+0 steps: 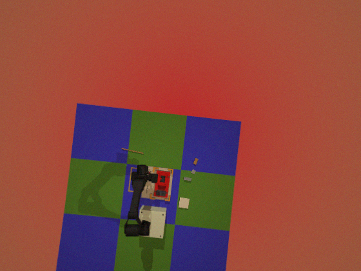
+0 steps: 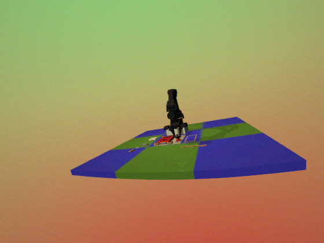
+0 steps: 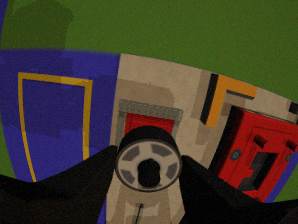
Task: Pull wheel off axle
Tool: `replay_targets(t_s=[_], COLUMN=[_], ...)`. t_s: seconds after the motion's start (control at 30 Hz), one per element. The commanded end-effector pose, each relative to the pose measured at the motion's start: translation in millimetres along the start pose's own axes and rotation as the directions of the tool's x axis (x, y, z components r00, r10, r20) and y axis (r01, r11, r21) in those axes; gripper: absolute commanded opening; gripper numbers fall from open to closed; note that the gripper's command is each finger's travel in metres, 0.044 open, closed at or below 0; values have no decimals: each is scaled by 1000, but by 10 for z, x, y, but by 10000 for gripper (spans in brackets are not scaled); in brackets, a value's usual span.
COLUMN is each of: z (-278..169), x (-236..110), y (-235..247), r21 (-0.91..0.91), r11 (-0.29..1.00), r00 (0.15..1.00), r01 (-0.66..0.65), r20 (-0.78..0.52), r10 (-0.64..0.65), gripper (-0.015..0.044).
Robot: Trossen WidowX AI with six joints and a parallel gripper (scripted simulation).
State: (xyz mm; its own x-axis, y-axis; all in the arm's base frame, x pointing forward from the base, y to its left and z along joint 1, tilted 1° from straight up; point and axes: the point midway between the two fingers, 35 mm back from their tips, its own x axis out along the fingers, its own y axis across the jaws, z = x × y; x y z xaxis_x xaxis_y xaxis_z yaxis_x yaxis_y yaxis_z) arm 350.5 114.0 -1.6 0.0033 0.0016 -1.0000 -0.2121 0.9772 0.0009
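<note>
In the wrist view my gripper (image 3: 149,157) is shut on the wheel (image 3: 132,157), a grey spoked disc with a dark rim and a dark hub hole. It holds the wheel above the tan board (image 3: 180,86), over a red patch (image 3: 148,123). The axle is hidden behind the wheel. The marked area (image 3: 21,129) (image 1: 129,184) (image 2: 191,135) is a yellow-outlined rectangle on the blue tile, just left of the board. In the overhead view the gripper (image 1: 146,177) sits between the outline and a red block (image 1: 162,184) (image 3: 256,152). In the side view the gripper (image 2: 176,131) is low over the board.
The arm's white base box (image 1: 155,220) stands in front of the board. A beige square tile (image 1: 184,202), a grey block (image 1: 187,178) and a small brown block (image 1: 195,160) lie to the right. A thin stick (image 1: 132,151) (image 2: 193,146) lies beyond the marked area.
</note>
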Motion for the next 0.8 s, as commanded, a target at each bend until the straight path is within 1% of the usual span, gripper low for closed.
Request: replay_targets(t_s=[0.0,0.77], z=[14,14], x=[-89,-165], y=[2,1], r21=[2,3], r11=[1000,1000], r00=[1000,1000], r01=[-2,-3], r20=[8,7], r10=[2,3], gripper=[0,0])
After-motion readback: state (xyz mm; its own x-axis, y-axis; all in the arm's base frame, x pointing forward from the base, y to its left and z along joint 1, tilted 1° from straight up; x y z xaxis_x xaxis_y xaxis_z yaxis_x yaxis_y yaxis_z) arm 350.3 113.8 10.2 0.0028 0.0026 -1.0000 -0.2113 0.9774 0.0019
